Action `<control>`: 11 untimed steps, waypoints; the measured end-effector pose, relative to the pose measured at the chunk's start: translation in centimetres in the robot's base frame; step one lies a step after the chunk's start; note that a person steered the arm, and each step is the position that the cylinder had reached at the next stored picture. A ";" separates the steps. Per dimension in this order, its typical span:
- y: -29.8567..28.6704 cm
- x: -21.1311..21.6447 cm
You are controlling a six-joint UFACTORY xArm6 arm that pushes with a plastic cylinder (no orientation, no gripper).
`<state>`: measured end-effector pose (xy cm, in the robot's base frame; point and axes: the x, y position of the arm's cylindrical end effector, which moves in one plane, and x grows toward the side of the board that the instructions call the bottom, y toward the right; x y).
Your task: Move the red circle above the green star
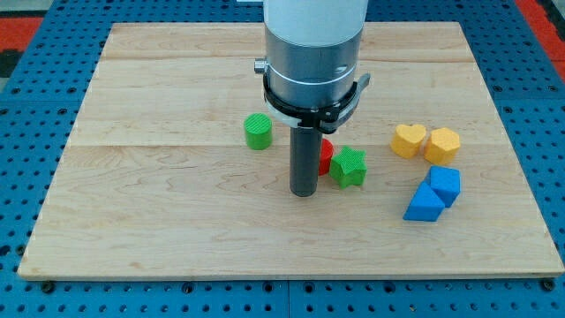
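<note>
Camera view: my tip [305, 192] beside red circle [325, 156], green star [349, 168].

Bright, even light falls from overhead across the pale wooden board [177, 221], leaving no dim corner from the top edge to the bottom edge. Shadows are short and soft: a faint dark patch sits at the base of the rod, close around my tip [305, 192], and thin shadows hug the undersides of the blocks near the right edge. A mild sheen shows on the silver arm housing [313, 62] at the top edge, with vertical highlights on its metal. The frame is sharp throughout, wood grain legible to each corner. The blue perforated table [35, 177] around the board shows no obvious bending.
</note>
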<state>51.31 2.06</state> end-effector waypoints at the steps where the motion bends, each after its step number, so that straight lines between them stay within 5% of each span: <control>1: 0.0 -0.1; 11: 1.2 -6.5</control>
